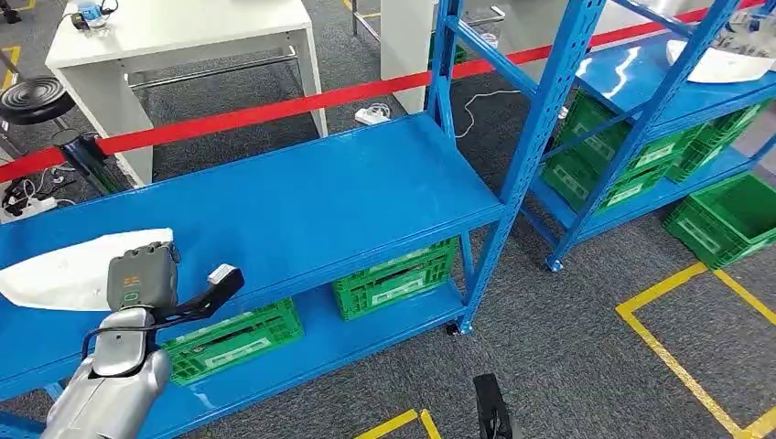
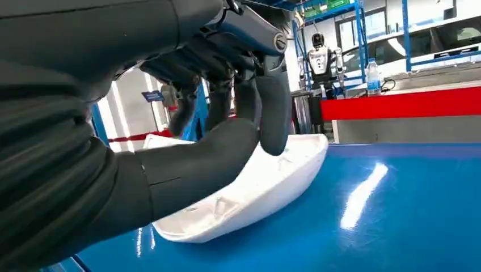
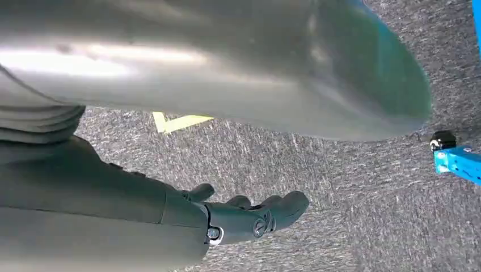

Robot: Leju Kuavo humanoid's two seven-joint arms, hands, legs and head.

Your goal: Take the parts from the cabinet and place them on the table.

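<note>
Head view: the left hand (image 1: 142,279) reaches over the front edge of the blue shelf (image 1: 302,206) to the white part (image 1: 78,270), which lies flat at the shelf's left end, close to that edge; the shelf surface to the right of the part is open up to the blue upright (image 1: 540,128); green crates (image 1: 393,277) sit on the lower level. Left wrist view: the thumb and the curled dark fingers are in front of the white part (image 2: 272,181) with nothing between them, so the hand does not yet hold the part, which rests on the shelf. Right wrist view: the right hand (image 3: 249,215) hangs above grey carpet (image 3: 351,187), fingers loosely extended, holding nothing; in the head view a white desk (image 1: 183,37) stands beyond the red barrier tape (image 1: 274,110).
</note>
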